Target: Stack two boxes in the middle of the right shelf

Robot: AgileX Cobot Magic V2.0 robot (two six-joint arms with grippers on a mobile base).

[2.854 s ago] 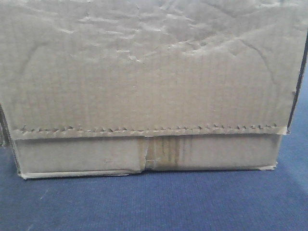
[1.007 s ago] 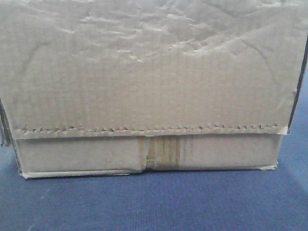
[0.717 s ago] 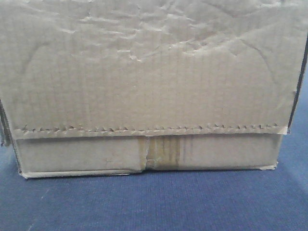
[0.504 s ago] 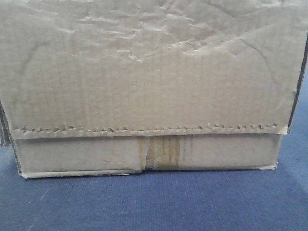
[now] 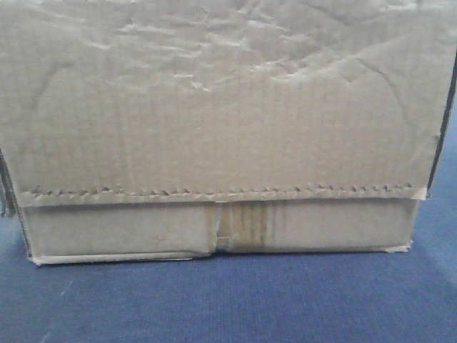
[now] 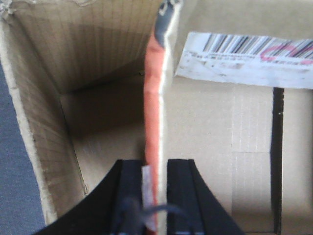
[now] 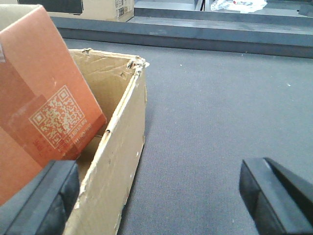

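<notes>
One brown cardboard box (image 5: 228, 121) fills the front view, with a serrated flap edge and a glossy tape strip (image 5: 243, 225) low at centre. It rests on blue carpet. In the left wrist view my left gripper (image 6: 156, 169) is shut on an upright box flap (image 6: 155, 98) with an orange-red face, and the open box interior lies to its left. My right gripper (image 7: 159, 191) is open wide, and the box's side wall (image 7: 122, 156) stands just inside its left finger (image 7: 46, 200). A red flap (image 7: 44, 98) with a QR code leans above. The shelf is partly in view.
Blue-grey carpet (image 7: 210, 122) stretches right of the box. A low dark ledge (image 7: 195, 29) runs along the far side, with another cardboard carton (image 7: 105, 7) behind it. A white barcode label (image 6: 244, 58) sits on the box panel right of the clamped flap.
</notes>
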